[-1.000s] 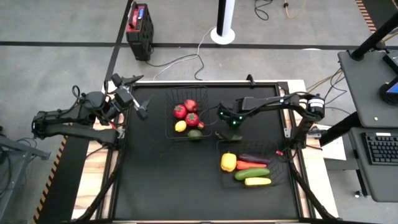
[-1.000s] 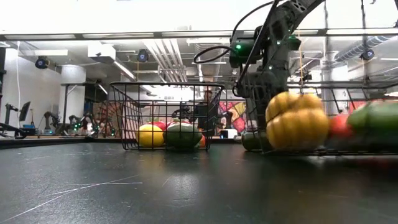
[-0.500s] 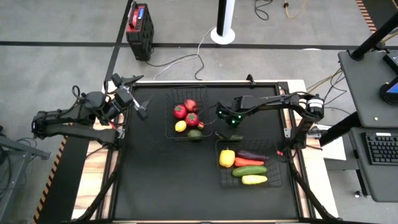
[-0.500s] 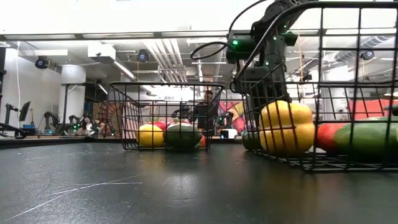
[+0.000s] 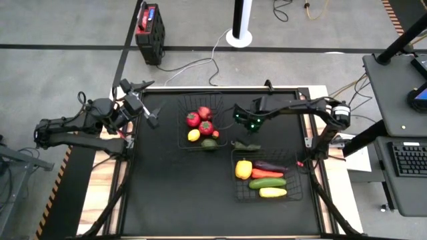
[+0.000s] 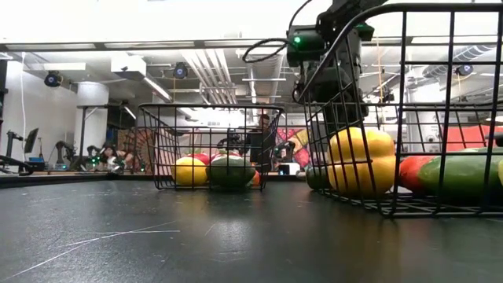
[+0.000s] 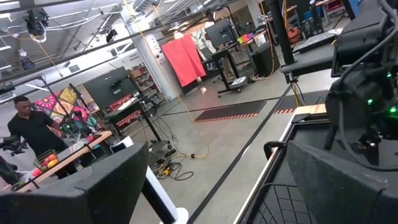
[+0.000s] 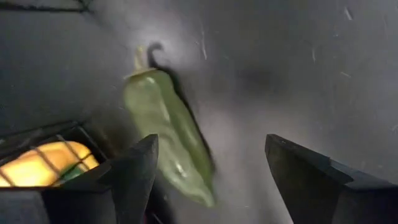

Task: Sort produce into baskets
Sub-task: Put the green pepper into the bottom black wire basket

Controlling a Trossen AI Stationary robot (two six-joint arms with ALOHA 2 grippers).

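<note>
Above the worktop, the right gripper hangs spread wide over a green pepper beside the near basket.

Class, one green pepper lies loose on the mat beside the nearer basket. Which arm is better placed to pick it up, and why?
Likely the right. Its open gripper hovers just above the green pepper; the left gripper waits at the mat's far-left edge.

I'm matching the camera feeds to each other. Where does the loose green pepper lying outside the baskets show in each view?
High view: long green pepper on the black mat, just beyond the right wire basket.
Low view: cannot tell it apart.
Left wrist view: not in it.
Right wrist view: green pepper ahead of the open right gripper.
Shared landmark: yellow bell pepper.
</note>
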